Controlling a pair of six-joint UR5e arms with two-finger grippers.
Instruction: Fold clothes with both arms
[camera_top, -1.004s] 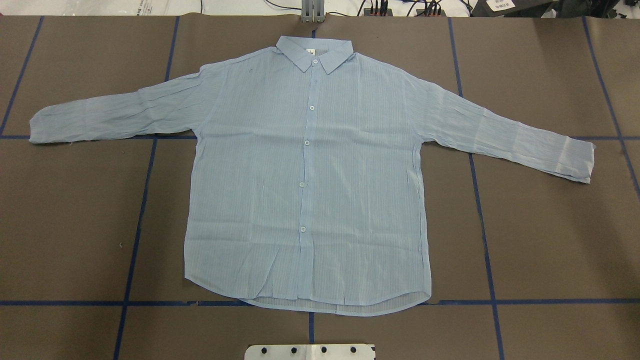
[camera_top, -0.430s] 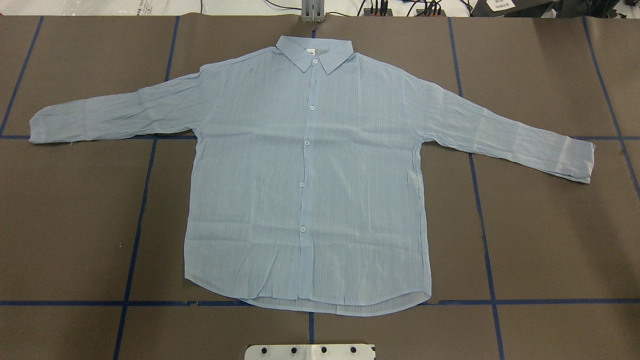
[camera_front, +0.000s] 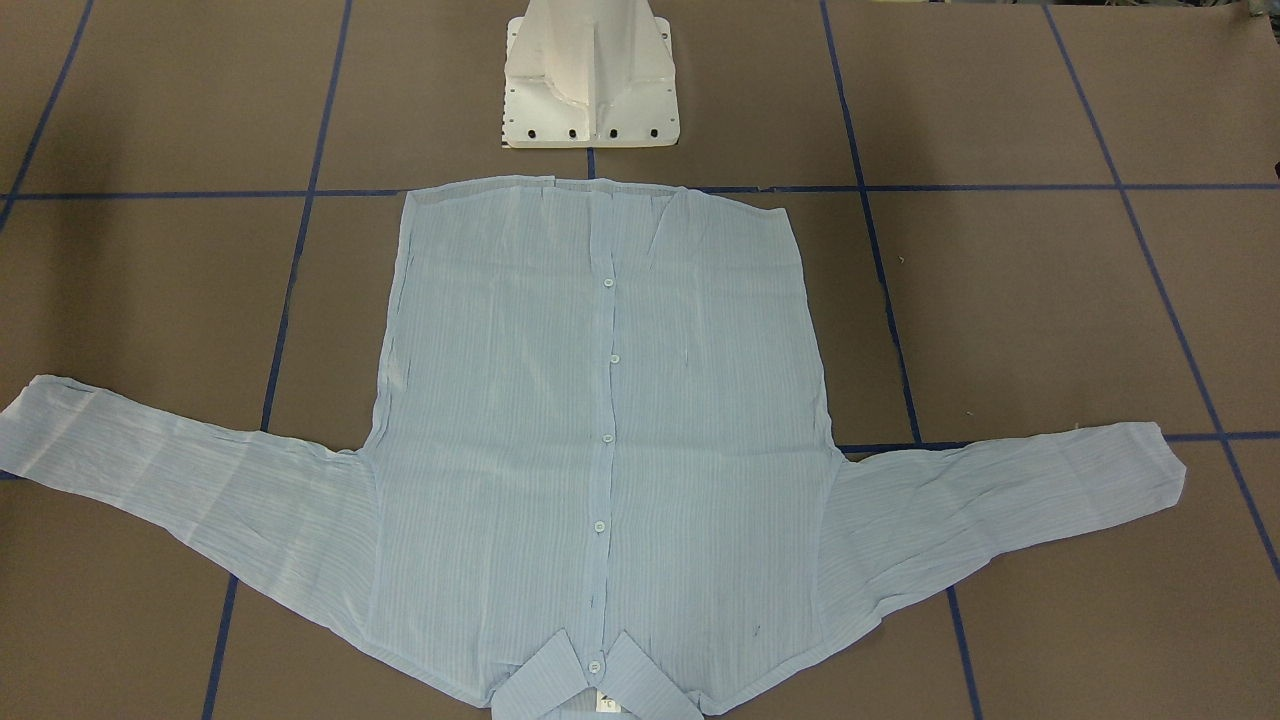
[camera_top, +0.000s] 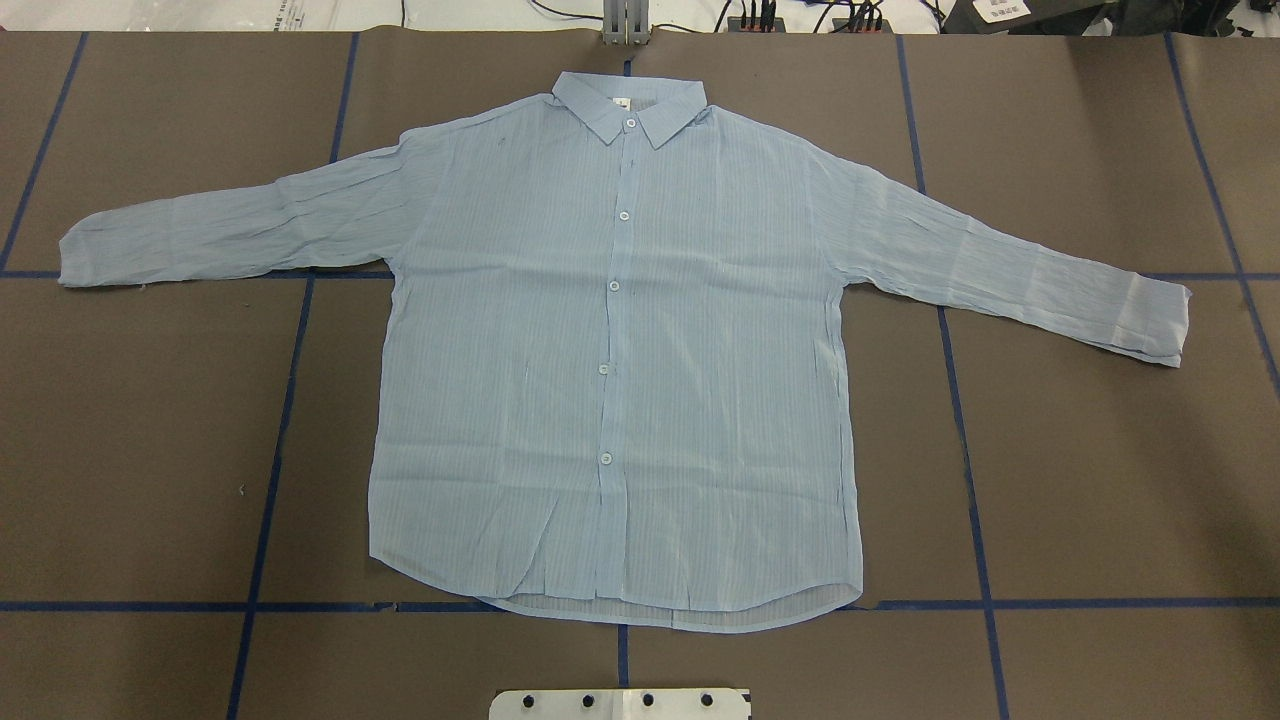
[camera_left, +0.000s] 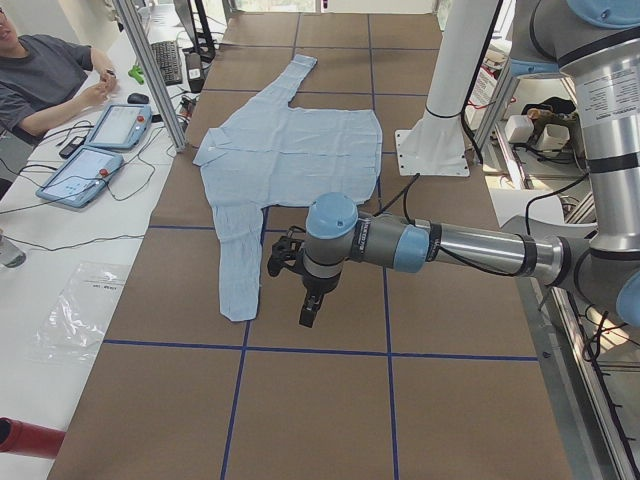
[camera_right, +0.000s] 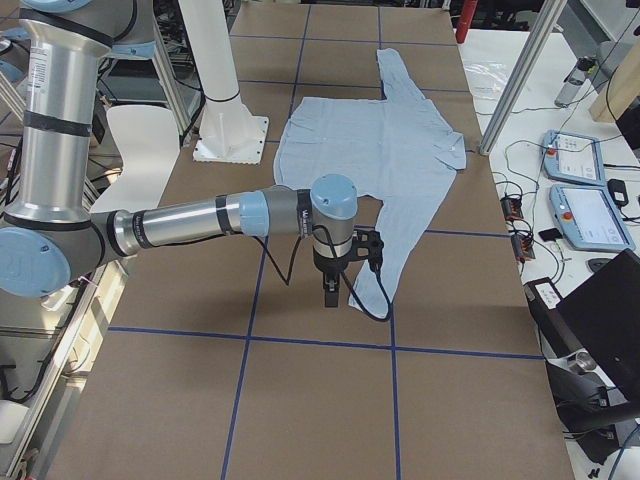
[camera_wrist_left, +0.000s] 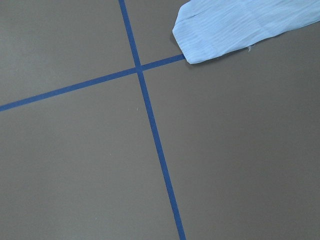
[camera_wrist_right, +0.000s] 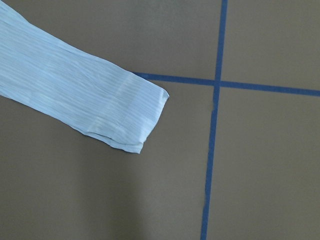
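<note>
Ok, shirt (camera_top: 610, 350) flat on the surface (camera_top: 1100, 480), sleeves (camera_top: 230, 230) spread sideways; my left end effector (camera_left: 308, 320) and right end effector (camera_right: 330, 298) each hover just outboard of their own-side cuff (camera_wrist_right: 135, 117), open/closed can't tell.

Shows a brown-covered table (camera_top: 1100, 450) gridded with blue tape lines (camera_top: 272, 480). Borders it on the operators' side with a white bench (camera_left: 60, 240) carrying teach pendants (camera_left: 85, 172), a keyboard (camera_left: 166, 60) and a clear plastic bag (camera_left: 75, 315). Seats an operator in a grey T-shirt (camera_left: 45, 75) beside an aluminium post (camera_left: 152, 75).
</note>
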